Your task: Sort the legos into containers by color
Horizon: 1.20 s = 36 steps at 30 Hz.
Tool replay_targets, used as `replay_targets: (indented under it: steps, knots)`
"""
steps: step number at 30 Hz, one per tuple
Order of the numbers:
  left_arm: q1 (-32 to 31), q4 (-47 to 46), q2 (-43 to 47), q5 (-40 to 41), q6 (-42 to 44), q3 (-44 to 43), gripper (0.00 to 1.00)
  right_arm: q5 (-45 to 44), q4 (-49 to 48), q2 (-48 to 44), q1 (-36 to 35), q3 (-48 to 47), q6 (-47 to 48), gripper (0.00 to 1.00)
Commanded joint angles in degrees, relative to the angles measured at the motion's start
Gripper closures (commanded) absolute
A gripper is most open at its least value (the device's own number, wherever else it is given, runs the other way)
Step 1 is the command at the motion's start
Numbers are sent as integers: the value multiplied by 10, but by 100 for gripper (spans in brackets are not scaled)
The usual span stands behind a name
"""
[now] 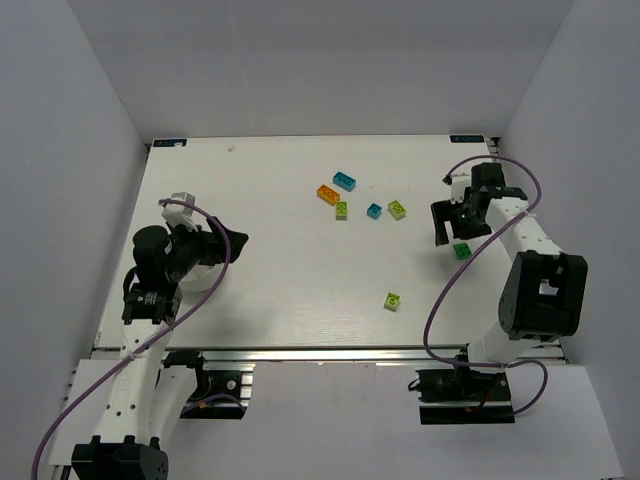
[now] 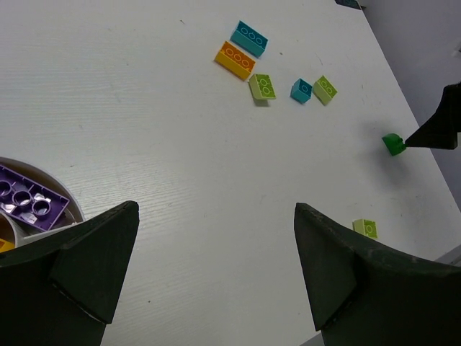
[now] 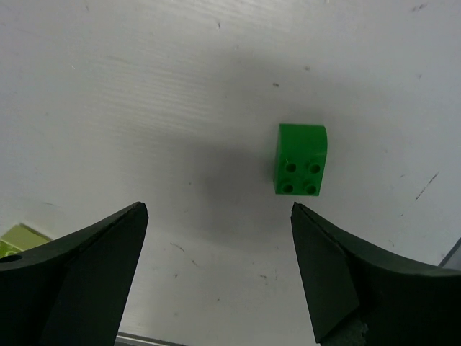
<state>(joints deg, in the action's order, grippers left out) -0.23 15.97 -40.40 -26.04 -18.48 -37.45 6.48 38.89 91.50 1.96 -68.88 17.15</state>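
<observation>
The white bowl (image 1: 206,283) sits under my left arm; in the left wrist view its rim (image 2: 63,196) shows at the lower left, with a purple lego (image 2: 25,202) in one compartment and a scrap of orange beside it. My left gripper (image 1: 231,243) (image 2: 216,249) is open and empty beside the bowl. My right gripper (image 1: 452,232) (image 3: 220,249) is open and empty, just above a dark green lego (image 1: 462,251) (image 3: 301,158) that lies on the table a little beyond the right finger.
At the far middle lie a cyan lego (image 1: 345,181), an orange one (image 1: 328,194), a lime one (image 1: 342,210), a small cyan one (image 1: 374,211) and another lime one (image 1: 397,209). A lone lime lego (image 1: 393,301) lies nearer the front edge.
</observation>
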Motion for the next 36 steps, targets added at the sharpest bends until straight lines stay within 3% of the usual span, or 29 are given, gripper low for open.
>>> replay_targets:
  steps: [1, 11, 23, 27, 33, 36]
  knots:
    - [-2, -2, 11, -1, 2, -17, 2, -35, -20, 0, 13, 21, 16, 15]
    - [-2, 0, 14, 1, 3, -17, 2, -38, -59, 68, 63, 22, 14, 21]
    - [-2, -3, 10, -3, 2, -17, 2, -14, -69, 126, 75, -5, 21, 33]
    - [-2, -31, 12, -59, -2, -12, 2, -9, -78, 124, 75, 4, 31, 59]
    - [-7, -106, -21, -161, -63, 22, 7, 8, -81, 99, 75, 20, 56, 82]
    - [-13, -124, -64, -199, -109, 18, 13, 78, -67, 62, 74, 37, 108, 90]
